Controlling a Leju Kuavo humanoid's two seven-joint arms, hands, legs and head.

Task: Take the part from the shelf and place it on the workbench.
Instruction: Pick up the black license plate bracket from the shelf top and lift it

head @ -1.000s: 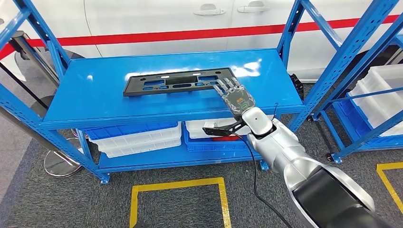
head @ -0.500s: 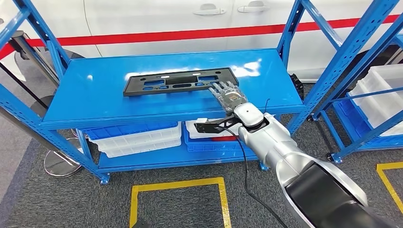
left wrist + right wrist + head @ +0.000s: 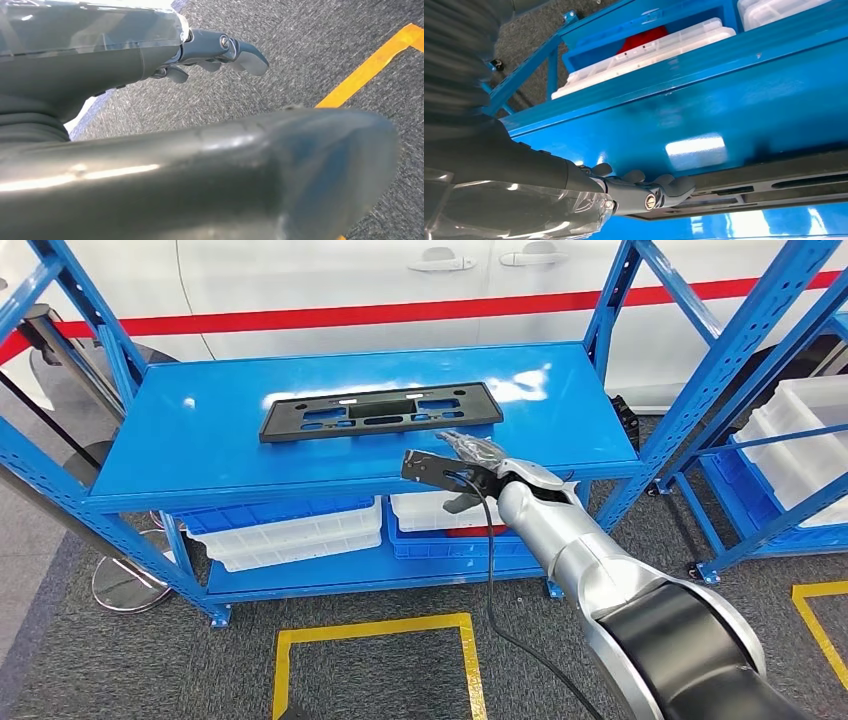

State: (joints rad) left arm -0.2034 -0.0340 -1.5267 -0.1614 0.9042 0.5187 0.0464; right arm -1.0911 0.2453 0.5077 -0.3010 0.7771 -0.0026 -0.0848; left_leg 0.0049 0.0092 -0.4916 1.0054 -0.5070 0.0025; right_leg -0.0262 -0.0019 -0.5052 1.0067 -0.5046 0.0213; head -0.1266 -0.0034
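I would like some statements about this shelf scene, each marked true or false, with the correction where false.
1. The black part lies flat on the blue shelf's top deck. True.
2. The right hand has lifted the part off the shelf. False: the part lies on the deck.
3. White trays sit on the lower shelf level. True.
4. The left hand holds a tray. False: it hangs over the grey floor, holding nothing.
5. Yellow tape marks the floor. True.

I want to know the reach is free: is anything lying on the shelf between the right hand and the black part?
Nothing visible. The right hand sits just at the near edge of the black part, with bare blue shelf top around them.
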